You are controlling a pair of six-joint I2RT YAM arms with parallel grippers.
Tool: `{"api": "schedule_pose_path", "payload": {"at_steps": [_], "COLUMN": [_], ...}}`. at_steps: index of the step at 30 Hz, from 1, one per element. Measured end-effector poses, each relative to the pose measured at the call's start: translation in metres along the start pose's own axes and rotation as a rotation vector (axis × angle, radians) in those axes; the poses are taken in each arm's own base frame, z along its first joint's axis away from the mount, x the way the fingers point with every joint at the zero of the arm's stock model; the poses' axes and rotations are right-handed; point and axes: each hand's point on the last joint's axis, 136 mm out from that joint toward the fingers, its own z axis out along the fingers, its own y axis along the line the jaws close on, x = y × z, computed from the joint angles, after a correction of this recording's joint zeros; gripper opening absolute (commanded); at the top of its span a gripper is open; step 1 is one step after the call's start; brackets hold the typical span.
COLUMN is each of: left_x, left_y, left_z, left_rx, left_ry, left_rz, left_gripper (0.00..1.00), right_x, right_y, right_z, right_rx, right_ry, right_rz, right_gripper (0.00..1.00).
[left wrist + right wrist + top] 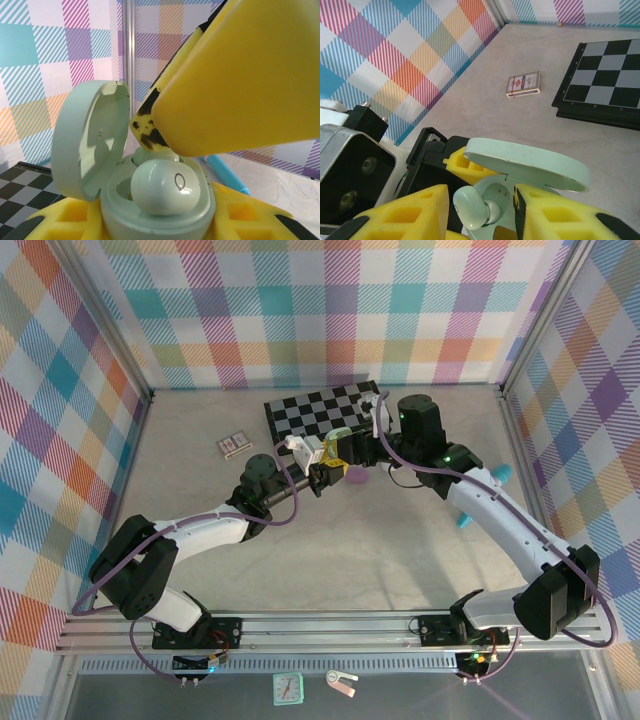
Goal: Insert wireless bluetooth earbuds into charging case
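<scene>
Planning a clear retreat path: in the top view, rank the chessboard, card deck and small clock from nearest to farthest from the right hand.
From the right hand:
1. chessboard, just behind it.
2. card deck, off to its left.
3. small clock, at the bottom of the view, clearly farthest.
</scene>
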Motion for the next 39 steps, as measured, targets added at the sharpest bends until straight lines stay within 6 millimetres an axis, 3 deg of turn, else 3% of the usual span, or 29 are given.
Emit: {"api": "schedule_pose_path", "payload": {"at_steps": [25,33,39], "left_x": [0.006,0.006,0.005], "left_y": [0.003,0.001,0.001], "left_z": [0.0,0.0,0.0], "left_rx": [-0.016,-0.008,-0.008], "left_ry": [0.025,0.025,0.022], "left_rz": [-0.009,-0.009,-0.007], "left_gripper": [0.31,0.31,0.31], "right_x": [0.002,0.0,-0.001], "right_y": [-0.009,-0.015,-0.013], "right_z": [0.009,0.009,0.007], "right_rx": [0.021,0.064,0.062], "right_ry": [0.044,0.036,0.031], "right_rz": [-0.001,0.005,0.001], "right_gripper": [0.24,0.25,0.33]}}
